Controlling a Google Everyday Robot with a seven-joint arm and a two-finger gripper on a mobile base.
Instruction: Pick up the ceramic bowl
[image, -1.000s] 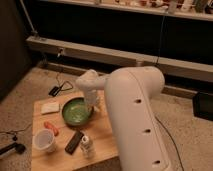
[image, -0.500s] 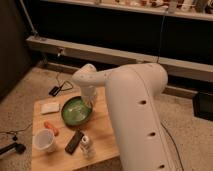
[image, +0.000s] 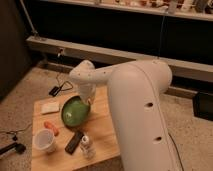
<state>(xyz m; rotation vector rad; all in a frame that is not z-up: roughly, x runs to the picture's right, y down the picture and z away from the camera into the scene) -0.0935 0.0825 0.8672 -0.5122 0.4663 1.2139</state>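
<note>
The ceramic bowl (image: 75, 111) is glossy green with a paler inside. It is tilted up on edge over the middle of the wooden table (image: 107, 131), its inside facing left. My gripper (image: 89, 103) is at the bowl's right rim, under the white wrist (image: 85, 80), and grips that rim. The big white arm (image: 142, 115) fills the right of the view and hides the table's right side.
A white cup (image: 44, 141) stands at the front left. An orange object (image: 51, 127), a black flat device (image: 75, 142), a small bottle (image: 87, 147) and a white pad (image: 50, 107) lie around the bowl. Cables (image: 56, 91) lie on the floor behind.
The wrist has risen over the bowl's right rim. The bowl, flat on the table before, now stands tilted with its right side raised.
</note>
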